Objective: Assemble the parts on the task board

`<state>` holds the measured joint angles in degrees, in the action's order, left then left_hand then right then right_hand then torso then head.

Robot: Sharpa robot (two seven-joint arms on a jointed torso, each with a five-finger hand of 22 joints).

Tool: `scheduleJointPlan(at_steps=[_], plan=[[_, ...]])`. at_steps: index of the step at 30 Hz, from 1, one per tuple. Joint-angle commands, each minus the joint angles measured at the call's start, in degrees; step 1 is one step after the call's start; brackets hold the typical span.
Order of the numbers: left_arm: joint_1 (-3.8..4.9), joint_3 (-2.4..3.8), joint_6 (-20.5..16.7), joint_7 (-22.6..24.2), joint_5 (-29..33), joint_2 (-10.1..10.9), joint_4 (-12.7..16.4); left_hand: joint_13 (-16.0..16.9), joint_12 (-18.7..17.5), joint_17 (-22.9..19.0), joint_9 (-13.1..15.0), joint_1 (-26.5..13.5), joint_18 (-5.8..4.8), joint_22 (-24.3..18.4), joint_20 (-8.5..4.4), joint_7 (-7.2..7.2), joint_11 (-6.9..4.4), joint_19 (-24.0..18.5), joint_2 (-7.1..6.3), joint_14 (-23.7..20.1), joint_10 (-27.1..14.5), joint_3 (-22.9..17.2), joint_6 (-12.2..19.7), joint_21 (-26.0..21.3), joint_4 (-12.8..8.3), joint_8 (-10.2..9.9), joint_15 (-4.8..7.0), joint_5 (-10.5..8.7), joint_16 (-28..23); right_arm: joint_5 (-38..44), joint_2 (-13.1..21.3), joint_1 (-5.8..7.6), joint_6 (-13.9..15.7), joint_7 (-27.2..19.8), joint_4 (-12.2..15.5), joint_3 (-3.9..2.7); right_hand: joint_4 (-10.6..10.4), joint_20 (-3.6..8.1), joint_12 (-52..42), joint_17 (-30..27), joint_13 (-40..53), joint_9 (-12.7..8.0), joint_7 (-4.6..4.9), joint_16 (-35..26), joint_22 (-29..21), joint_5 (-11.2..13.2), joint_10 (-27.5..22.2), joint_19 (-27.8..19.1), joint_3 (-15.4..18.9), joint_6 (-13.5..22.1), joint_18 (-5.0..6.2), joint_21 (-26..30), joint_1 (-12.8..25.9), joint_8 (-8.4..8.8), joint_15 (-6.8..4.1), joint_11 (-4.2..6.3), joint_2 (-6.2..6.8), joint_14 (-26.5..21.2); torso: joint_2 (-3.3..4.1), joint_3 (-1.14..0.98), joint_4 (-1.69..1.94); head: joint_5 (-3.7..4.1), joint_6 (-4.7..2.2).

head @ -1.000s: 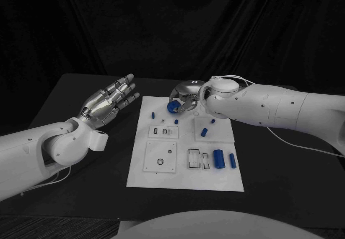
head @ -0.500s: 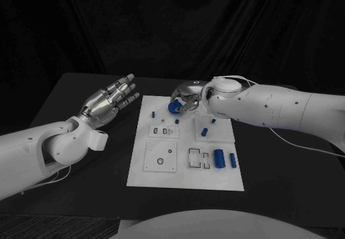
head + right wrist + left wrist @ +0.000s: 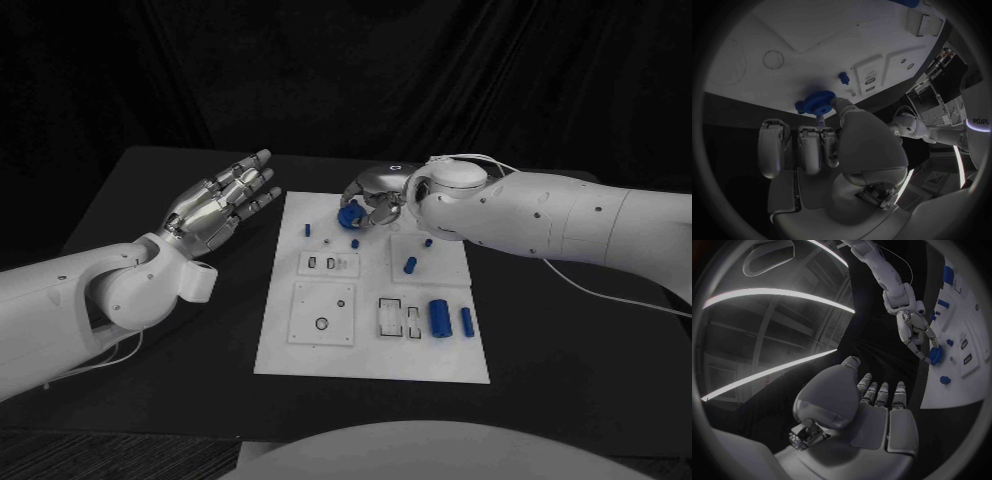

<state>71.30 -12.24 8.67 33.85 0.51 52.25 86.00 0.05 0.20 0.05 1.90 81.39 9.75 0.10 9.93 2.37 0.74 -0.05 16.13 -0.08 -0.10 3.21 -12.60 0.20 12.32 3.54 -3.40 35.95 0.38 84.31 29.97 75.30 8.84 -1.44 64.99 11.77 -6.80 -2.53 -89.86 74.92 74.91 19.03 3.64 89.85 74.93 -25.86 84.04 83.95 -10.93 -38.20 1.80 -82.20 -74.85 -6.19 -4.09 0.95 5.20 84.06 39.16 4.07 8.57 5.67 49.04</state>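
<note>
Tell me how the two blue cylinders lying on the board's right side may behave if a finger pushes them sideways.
The blue cylinders lie on their sides on the flat task board, so they would probably roll. They look rigid, likely stiff. Being small, they are probably light.

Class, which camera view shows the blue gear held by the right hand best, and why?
The right wrist view: the blue gear shows its toothed rim, pinched by the right hand. The head view shows a partly hidden blue blob under that hand. The left wrist view shows it small.
</note>
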Motion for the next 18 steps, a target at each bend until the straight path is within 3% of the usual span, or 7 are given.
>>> scheduleJointPlan(at_steps=[1, 6, 11, 13, 17, 18], plan=[[-0.07, 0.05, 0.90, 0.26, -0.01, -0.16, 0.02, -0.05, -0.20, -0.05, 0.06, -0.20, 0.60, -0.10, 0.51, 0.10, 0.38, 0.05, 0.24, 0.08, 0.10, -0.27, -0.31, -0.20, 0.06, 0.32, -0.32, 0.27, -0.38, 0.26, 0.19, -0.31, -0.58, -0.28, 0.16, 0.09, 0.33, 0.79, -0.14, 15.08, 15.09, -2.91, -0.66, 0.15, 10.78, 0.69, 5.96, 0.73, 0.03, 5.06, 0.60, 0.61, 0.58, 2.10, -0.80, 0.87, -0.33, 5.94, 0.01, 0.01, 0.02, -0.01, 0.02], [-0.07, 0.05, 0.96, 0.14, -0.01, -0.20, -0.03, -0.05, -0.20, -0.05, 0.06, -0.18, 0.60, -0.10, 0.53, 0.13, 0.40, 0.05, 0.26, 0.08, 0.10, -0.36, -0.26, -0.20, 0.03, 0.31, -0.35, 0.32, -0.38, 0.26, 0.10, -0.32, -0.59, -0.19, -0.07, 0.09, 0.50, 1.18, -0.14, 15.08, 15.09, -4.94, -1.56, 0.15, 10.52, 0.82, 5.96, 0.39, -0.03, 8.37, 0.76, 1.27, 0.49, 2.90, -1.28, 1.53, -0.58, 5.94, 0.00, 0.02, 0.05, 0.02, 0.04], [-0.07, 0.05, 1.01, 0.01, -0.01, -0.22, -0.06, -0.05, -0.20, -0.05, 0.06, -0.15, 0.60, -0.10, 0.56, 0.16, 0.43, 0.05, 0.30, 0.08, 0.10, -0.47, -0.29, -0.20, -0.01, 0.33, -0.40, 0.39, -0.38, 0.25, -0.40, -0.32, -0.44, -0.17, -0.69, 0.09, 0.69, 1.91, -0.14, 15.08, 15.09, -5.25, -2.96, 0.15, 10.38, 1.67, 5.96, 0.20, -0.25, 7.04, 0.86, 1.75, 0.32, 2.58, -2.12, 2.62, -1.16, 5.94, -0.01, 0.05, 0.10, 0.13, 0.11], [-0.07, 0.05, 1.04, -0.05, -0.01, -0.25, -0.07, -0.05, -0.20, -0.05, 0.06, -0.15, 0.60, -0.10, 0.56, 0.16, 0.43, 0.05, 0.30, 0.08, 0.10, -0.47, -0.29, -0.20, -0.01, 0.33, -0.40, 0.39, -0.38, 0.25, -0.63, -0.32, -0.23, -0.21, -0.96, 0.09, 0.80, 2.36, -0.14, 15.08, 15.09, -5.64, -3.49, 0.15, 10.41, 3.05, 5.96, 0.22, -0.25, 6.71, 0.86, 1.82, 0.28, 2.52, -2.57, 3.12, -1.41, 5.94, 0.00, 0.07, 0.07, 0.14, 0.12], [-0.07, 0.05, 1.07, -0.17, -0.01, -0.28, -0.05, -0.05, -0.20, -0.05, 0.06, -0.15, 0.60, -0.10, 0.56, 0.16, 0.43, 0.05, 0.30, 0.08, 0.10, -0.47, -0.29, -0.20, -0.01, 0.33, -0.40, 0.39, -0.38, 0.25, -0.76, -0.32, 0.32, -0.35, -1.14, 0.09, 0.72, 2.68, -0.14, 15.08, 15.09, -6.03, -3.63, 0.15, 10.42, 5.01, 5.96, 0.23, -0.04, 6.32, 0.86, 1.92, 0.52, 2.48, -2.83, 3.34, -1.65, 5.94, 0.01, 0.06, 0.06, 0.03, 0.06], [-0.07, 0.05, 1.06, -0.18, -0.01, -0.27, -0.04, -0.05, -0.20, -0.05, 0.06, -0.15, 0.60, -0.10, 0.56, 0.16, 0.43, 0.05, 0.30, 0.08, 0.10, -0.47, -0.29, -0.20, -0.01, 0.33, -0.40, 0.39, -0.38, 0.25, -0.74, -0.32, 0.44, -0.39, -1.14, 0.09, 0.49, 2.85, -0.14, 15.08, 15.09, -6.36, -3.68, 0.15, 10.42, 7.94, 5.96, 0.23, 0.33, 6.04, 0.86, 2.03, 0.93, 2.45, -2.94, 3.44, -1.85, 5.94, 0.02, 0.05, 0.07, 0.02, 0.05]])
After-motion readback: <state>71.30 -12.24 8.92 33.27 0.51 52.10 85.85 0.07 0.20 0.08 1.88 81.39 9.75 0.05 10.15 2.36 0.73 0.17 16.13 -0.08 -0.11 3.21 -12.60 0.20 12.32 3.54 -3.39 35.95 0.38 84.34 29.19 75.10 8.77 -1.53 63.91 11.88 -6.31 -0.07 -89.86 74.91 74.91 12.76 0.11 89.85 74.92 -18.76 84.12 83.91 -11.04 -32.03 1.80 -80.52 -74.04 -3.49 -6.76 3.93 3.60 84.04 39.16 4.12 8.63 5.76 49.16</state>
